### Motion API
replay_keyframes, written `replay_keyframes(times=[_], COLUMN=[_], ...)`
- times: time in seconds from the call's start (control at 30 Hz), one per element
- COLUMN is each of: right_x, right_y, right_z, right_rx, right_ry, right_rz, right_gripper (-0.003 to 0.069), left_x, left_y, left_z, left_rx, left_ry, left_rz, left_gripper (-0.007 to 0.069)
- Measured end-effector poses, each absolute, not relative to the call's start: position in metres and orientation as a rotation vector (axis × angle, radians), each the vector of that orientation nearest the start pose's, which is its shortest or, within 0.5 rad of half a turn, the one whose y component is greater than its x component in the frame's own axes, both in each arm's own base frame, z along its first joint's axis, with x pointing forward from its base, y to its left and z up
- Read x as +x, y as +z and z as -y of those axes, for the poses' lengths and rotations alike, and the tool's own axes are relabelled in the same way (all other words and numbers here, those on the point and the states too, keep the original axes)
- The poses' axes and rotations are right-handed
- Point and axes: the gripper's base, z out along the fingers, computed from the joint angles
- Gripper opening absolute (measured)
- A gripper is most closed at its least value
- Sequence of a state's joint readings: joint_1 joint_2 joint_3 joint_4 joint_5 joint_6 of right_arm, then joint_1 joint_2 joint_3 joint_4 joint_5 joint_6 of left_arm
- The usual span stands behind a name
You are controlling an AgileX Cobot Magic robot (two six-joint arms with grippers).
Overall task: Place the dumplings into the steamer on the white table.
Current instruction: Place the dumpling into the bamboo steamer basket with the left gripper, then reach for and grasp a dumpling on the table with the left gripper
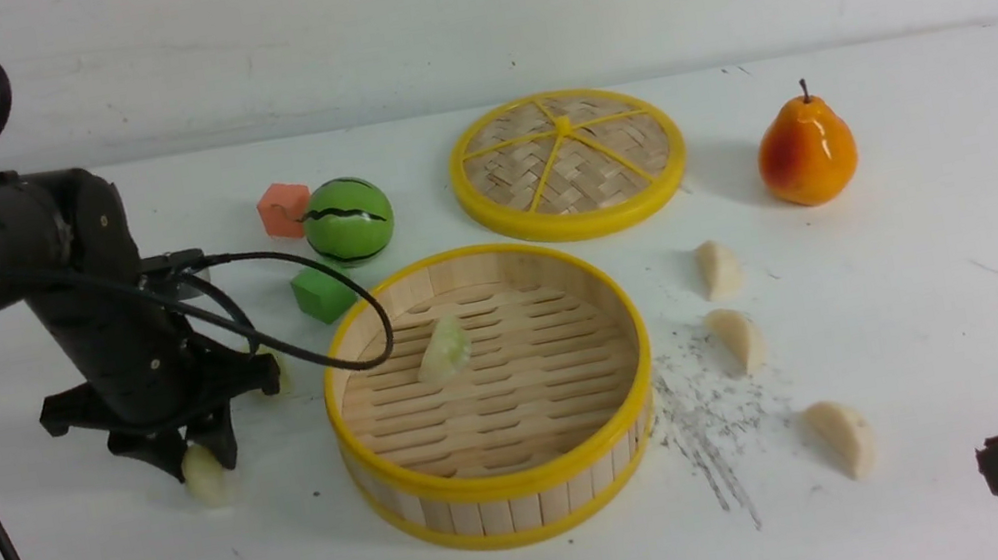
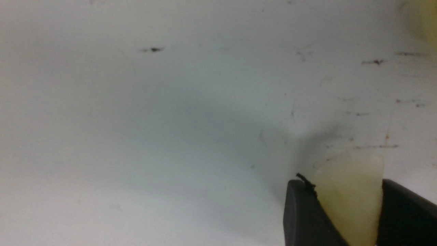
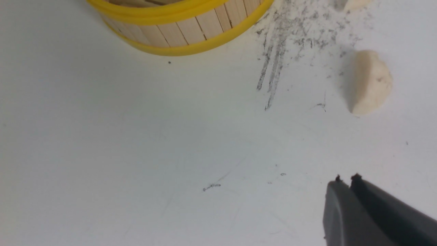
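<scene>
Bright even light, soft shadows, blurred close-ups

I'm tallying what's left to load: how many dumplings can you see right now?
6 dumplings: one in the steamer, one gripped by the left end effector, three on the white table right of it, another partly hidden behind the left arm.

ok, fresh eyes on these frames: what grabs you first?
The big round bamboo steamer with yellow rims at the centre of the white table, with one pale green crescent dumpling lying inside. Just to its left, the black left hand is down at the surface, clamped on a pale yellowish dumpling. At the far right sits a bright orange-yellow pear.
</scene>
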State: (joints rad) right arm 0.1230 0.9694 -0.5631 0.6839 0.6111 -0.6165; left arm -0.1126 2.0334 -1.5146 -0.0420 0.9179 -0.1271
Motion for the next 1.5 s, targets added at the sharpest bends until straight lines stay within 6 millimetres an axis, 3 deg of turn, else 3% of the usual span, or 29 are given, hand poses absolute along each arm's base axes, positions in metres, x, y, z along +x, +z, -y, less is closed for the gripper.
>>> replay_keyframes(times=[0.13, 0.23, 0.3, 0.33, 0.43, 0.47, 0.53, 0.63, 0.8, 0.97, 1.13, 1.27, 1.37, 1.47, 1.5], right_x=[0.170, 0.170, 0.170, 0.170, 0.170, 0.170, 0.170, 0.170, 0.169, 0.169, 0.169, 0.170, 0.170, 0.170, 0.170], right_y=[0.258, 0.258, 0.258, 0.258, 0.258, 0.258, 0.258, 0.257, 0.256, 0.256, 0.256, 0.257, 0.257, 0.257, 0.257], right_z=[-0.054, -0.054, -0.054, -0.054, -0.054, -0.054, -0.054, -0.054, -0.054, -0.054, -0.054, -0.054, -0.054, -0.054, -0.054], right_rx=[-0.353, -0.351, -0.351, -0.351, -0.351, -0.350, -0.350, -0.350, -0.349, -0.349, -0.349, -0.348, -0.344, -0.342, -0.339], right_ry=[0.487, 0.486, 0.486, 0.485, 0.485, 0.485, 0.485, 0.485, 0.485, 0.485, 0.485, 0.483, 0.479, 0.479, 0.481], right_rz=[-2.343, -2.341, -2.341, -2.340, -2.340, -2.340, -2.340, -2.342, -2.346, -2.346, -2.345, -2.343, -2.339, -2.338, -2.337], right_gripper=[0.0040, 0.0041, 0.0041, 0.0043, 0.0046, 0.0046, 0.0048, 0.0052, 0.0053, 0.0058, 0.0059, 0.0059, 0.0061, 0.0062, 0.0064], left_x=[0.413, 0.407, 0.404, 0.400, 0.398, 0.398, 0.401, 0.411, 0.420, 0.422, 0.423, 0.421, 0.417, 0.415, 0.419], left_y=[0.243, 0.287, 0.297, 0.300, 0.286, 0.285, 0.261, 0.221, 0.195, 0.193, 0.202, 0.251, 0.288, 0.303, 0.304], left_z=[0.069, 0.112, 0.132, 0.154, 0.197, 0.200, 0.218, 0.231, 0.236, 0.238, 0.239, 0.237, 0.228, 0.212, 0.198], left_rx=[-0.013, 0.128, 0.182, 0.241, 0.324, 0.325, 0.364, 0.410, 0.410, 0.402, 0.393, 0.382, 0.411, 0.368, 0.310], left_ry=[-0.212, -0.299, -0.333, -0.364, -0.401, -0.404, -0.366, -0.278, -0.255, -0.268, -0.278, -0.304, -0.230, -0.163, -0.112], left_rz=[-2.778, -2.643, -2.604, -2.577, -2.561, -2.562, -2.571, -2.596, -2.586, -2.573, -2.559, -2.473, -2.391, -2.386, -2.410], left_gripper=[0.0243, 0.0243, 0.0243, 0.0243, 0.0243, 0.0243, 0.0243, 0.0243, 0.0242, 0.0248, 0.0319, 0.0359, 0.0361, 0.0361, 0.0361])
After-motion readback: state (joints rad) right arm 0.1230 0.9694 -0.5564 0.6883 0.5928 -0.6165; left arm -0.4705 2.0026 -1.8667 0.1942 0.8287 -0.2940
